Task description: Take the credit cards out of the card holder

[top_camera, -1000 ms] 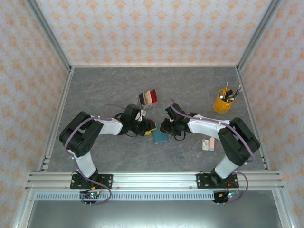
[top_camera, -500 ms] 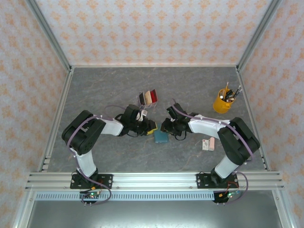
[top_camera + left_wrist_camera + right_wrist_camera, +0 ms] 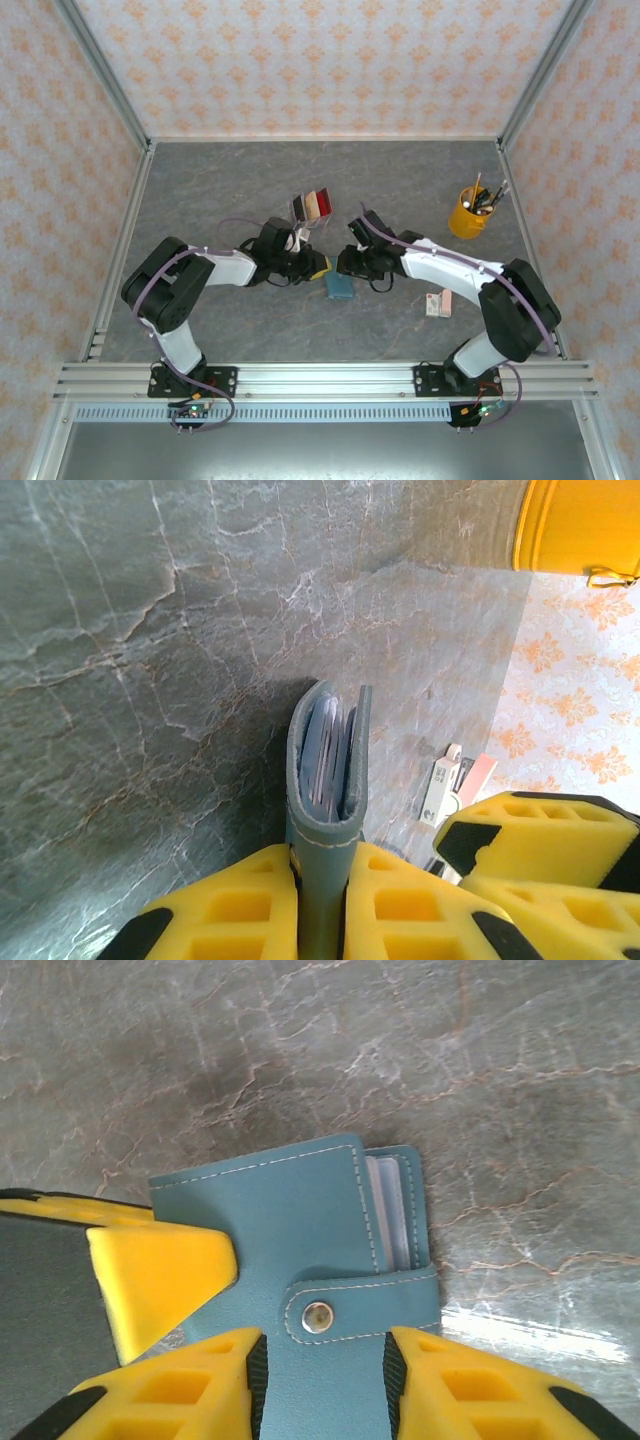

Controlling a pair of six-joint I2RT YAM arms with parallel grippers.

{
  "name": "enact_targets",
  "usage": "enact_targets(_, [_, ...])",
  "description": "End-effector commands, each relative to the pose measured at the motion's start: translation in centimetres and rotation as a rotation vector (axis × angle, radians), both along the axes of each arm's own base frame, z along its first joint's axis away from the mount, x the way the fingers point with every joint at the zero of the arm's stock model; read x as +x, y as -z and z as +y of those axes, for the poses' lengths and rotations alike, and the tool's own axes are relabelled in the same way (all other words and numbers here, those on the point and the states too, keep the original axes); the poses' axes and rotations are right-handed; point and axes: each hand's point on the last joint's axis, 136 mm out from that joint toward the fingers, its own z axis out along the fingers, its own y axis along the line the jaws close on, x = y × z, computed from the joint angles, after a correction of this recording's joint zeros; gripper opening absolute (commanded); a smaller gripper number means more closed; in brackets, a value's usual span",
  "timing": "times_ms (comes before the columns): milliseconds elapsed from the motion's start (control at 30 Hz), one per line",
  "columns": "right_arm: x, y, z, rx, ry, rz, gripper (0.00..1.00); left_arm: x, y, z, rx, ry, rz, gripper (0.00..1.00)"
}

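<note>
The left hand [image 3: 322,870] is clamped on the spine of the blue card holder [image 3: 325,770], held edge-on at mid-worktop [image 3: 120,630] between the two arms. The right hand [image 3: 325,1348] brackets its snap strap [image 3: 318,1317], fingers apart; whether they pinch it cannot be told. Cards in a clear stand are beyond. With the strap seemingly fastened, a tug could wrench the holder from that narrow grip or twist it askew.

Blue card holder [image 3: 339,287] snapped shut, red, tan, dark credit cards [image 3: 315,205] fanned beyond
</note>
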Motion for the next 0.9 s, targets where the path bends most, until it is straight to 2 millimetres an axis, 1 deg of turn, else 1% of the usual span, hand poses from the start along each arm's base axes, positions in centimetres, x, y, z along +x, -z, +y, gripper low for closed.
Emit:
enact_targets(0, [-0.2,0.2,0.4,-0.019,-0.031,0.012,0.38,0.6,-1.6,-0.4,-0.001,0.007,-0.055,0.00])
enact_targets(100, [-0.3,0.4,1.0,-0.015,-0.050,0.019,0.39,0.7,-1.6,-0.4,-0.002,0.005,-0.053,0.00])
enact_targets(267, [-0.5,1.6,1.2,-0.048,-0.064,0.045,0.39,0.7,-1.7,-0.6,-0.004,0.009,-0.052,0.00])
enact_targets(500, [-0.4,2.2,1.6,-0.057,-0.072,0.055,0.39,0.8,-1.7,-0.8,-0.007,0.012,-0.048,0.00])
enact_targets(700, [0.0,3.1,0.5,-0.131,-0.031,0.057,0.40,0.7,-1.7,-0.8,-0.001,0.015,-0.047,0.00])
enact_targets(800, [0.2,3.4,-0.6,-0.180,0.004,0.050,0.37,0.6,-1.5,-0.6,0.008,0.011,-0.042,0.00])
enact_targets(867, [0.3,3.4,-1.4,-0.212,0.027,0.041,0.33,0.6,-1.3,-0.5,0.021,0.010,-0.040,0.00])
